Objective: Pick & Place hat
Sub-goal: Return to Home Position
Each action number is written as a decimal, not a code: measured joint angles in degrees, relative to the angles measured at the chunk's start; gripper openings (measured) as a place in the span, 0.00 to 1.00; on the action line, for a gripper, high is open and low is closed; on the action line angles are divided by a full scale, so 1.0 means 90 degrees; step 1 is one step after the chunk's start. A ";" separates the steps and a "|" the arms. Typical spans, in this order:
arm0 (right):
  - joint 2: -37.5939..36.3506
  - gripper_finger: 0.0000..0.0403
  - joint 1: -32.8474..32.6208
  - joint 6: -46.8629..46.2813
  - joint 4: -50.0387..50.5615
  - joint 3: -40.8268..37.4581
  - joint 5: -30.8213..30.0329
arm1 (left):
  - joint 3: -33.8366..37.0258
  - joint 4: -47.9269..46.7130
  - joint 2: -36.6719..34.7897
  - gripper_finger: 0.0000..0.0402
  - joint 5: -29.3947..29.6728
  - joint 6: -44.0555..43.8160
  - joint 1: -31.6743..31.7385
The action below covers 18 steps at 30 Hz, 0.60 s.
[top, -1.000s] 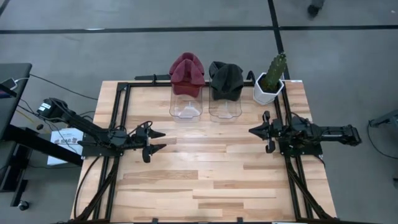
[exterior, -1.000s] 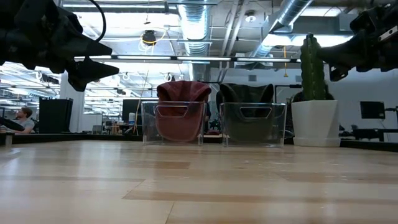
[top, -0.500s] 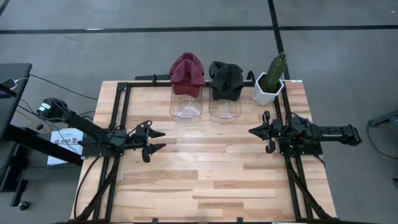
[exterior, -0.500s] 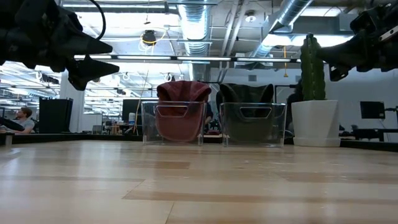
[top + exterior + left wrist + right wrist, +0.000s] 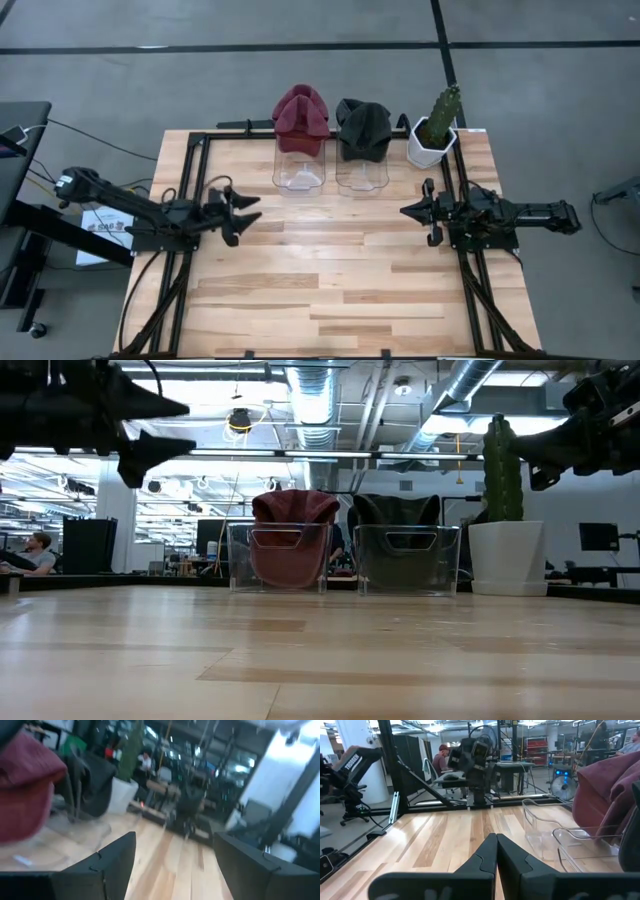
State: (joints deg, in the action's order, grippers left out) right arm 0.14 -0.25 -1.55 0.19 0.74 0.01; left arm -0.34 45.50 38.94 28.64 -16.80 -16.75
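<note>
Red cap (image 5: 301,112), blk cap (image 5: 364,126), wht pot (image 5: 428,152), grn cactus (image 5: 443,108), pale wood table (image 5: 350,270).

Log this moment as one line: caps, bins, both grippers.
red fabric cap: in left clear bin | black fabric cap: in right clear bin | left gripper: open, raised left | right gripper: shut, raised right

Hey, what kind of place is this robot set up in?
Probably an open-plan robotics lab or workshop: bare silver ventilation ducts run overhead, a person sits at a desk in the background, and the light wooden table stands on a grey concrete floor.
</note>
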 joint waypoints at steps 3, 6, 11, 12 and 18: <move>0.0000 0.00 0.0000 0.0001 0.0002 -0.0001 0.0000 | 0.0000 0.0011 -0.0529 0.66 0.0000 0.0000 0.0212; 0.0000 0.00 0.0000 0.0001 0.0002 -0.0001 0.0000 | 0.0000 0.0005 -0.1003 0.66 0.0000 -0.0001 0.0405; 0.0000 0.00 0.0000 0.0001 0.0004 -0.0001 0.0000 | 0.0000 0.0010 -0.1395 0.66 0.0002 -0.0001 0.0539; 0.0000 0.00 0.0000 -0.0001 0.0003 -0.0001 0.0000 | 0.0000 0.0010 -0.1421 0.66 0.0002 -0.0001 0.0541; 0.0000 0.00 0.0000 0.0001 0.0004 -0.0001 0.0000 | 0.0000 0.0002 -0.1396 0.66 0.0002 -0.0001 0.0541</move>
State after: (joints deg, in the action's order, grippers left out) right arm 0.14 -0.25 -1.54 0.23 0.73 0.01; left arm -0.34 45.52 26.37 28.67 -16.81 -11.88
